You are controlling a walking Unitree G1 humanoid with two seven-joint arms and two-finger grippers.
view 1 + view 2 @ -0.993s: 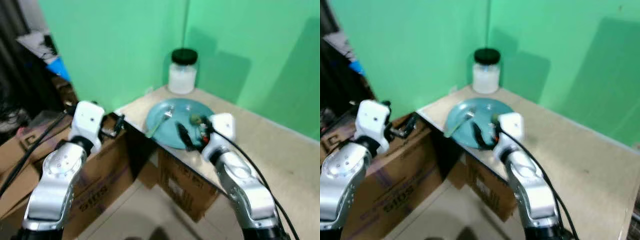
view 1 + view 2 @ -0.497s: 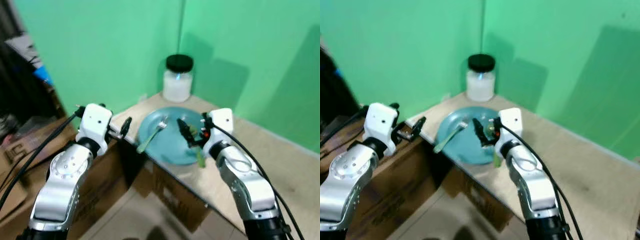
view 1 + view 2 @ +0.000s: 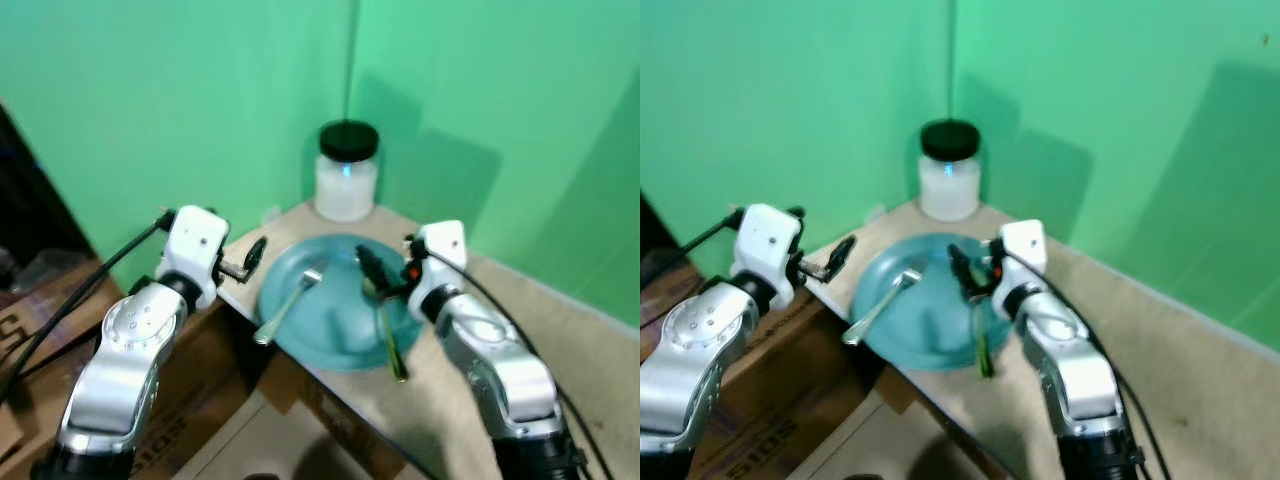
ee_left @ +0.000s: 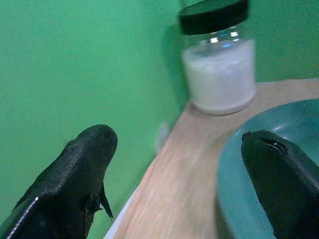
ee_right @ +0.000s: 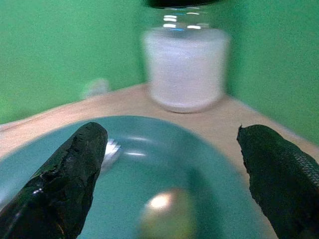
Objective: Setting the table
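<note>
Teal plate (image 3: 335, 320) at the worktop's (image 3: 470, 390) near-left corner, fork (image 3: 285, 306) and spoon (image 3: 385, 325) lying in it, likely awaiting placement. Jar (image 3: 346, 170) at the back corner. Right pincer (image 3: 368, 272) spread wide, empty, above the spoon's bowl. Left pincer (image 3: 250, 258) open, empty, at the left edge.

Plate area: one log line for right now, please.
plate: holds fork, spoon | jar: behind | left hand: open | right hand: open
</note>
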